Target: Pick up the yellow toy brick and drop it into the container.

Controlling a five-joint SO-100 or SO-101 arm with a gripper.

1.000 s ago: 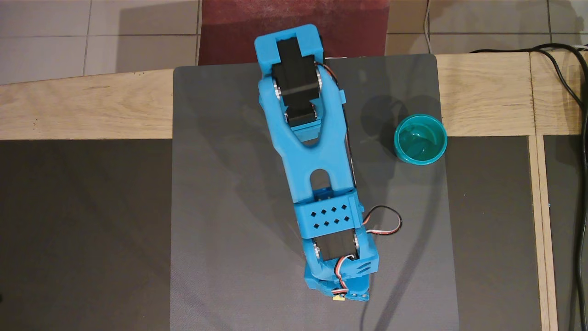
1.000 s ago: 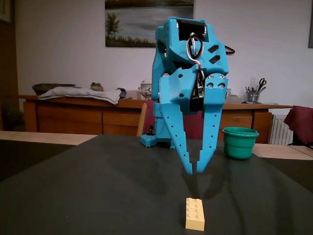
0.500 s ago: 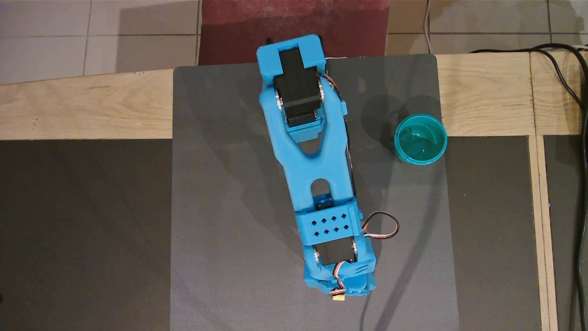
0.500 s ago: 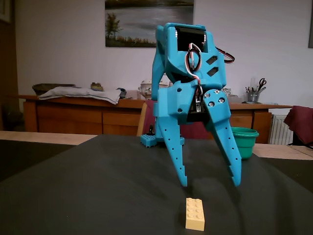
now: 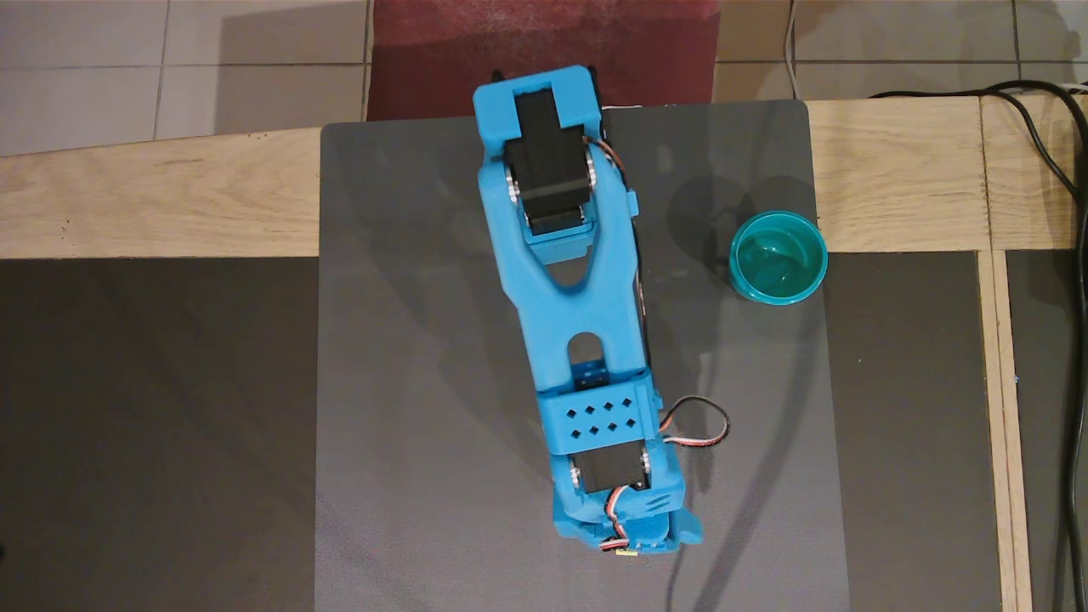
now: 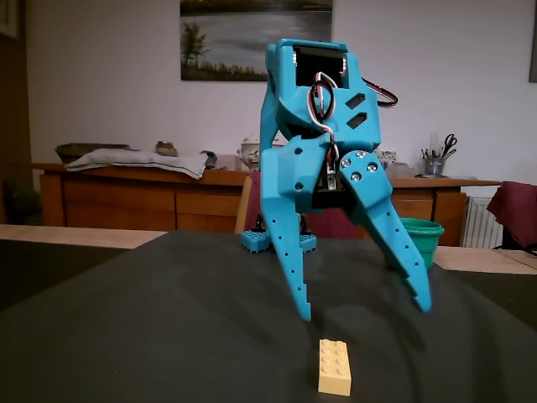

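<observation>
The yellow toy brick [image 6: 335, 367] lies flat on the dark mat, studs up, its long side pointing toward the fixed camera. From overhead only a sliver of the brick [image 5: 626, 552] peeks out below the arm's wrist. My blue gripper [image 6: 365, 314] hangs over the mat just behind and above the brick, fingers spread wide, open and holding nothing. The teal-green container [image 5: 778, 257] stands upright at the mat's right edge; in the fixed view the container [image 6: 422, 238] is partly hidden behind my left finger.
The grey mat [image 5: 425, 425] lies across a wooden table [image 5: 153, 195]. A black cable [image 5: 1062, 255] runs down the right side. In the fixed view a sideboard [image 6: 143, 197] stands far behind the table.
The fingers went from nearly together to spread wide. The wrist shifted slightly left in the overhead view and the gripper sank a little toward the brick.
</observation>
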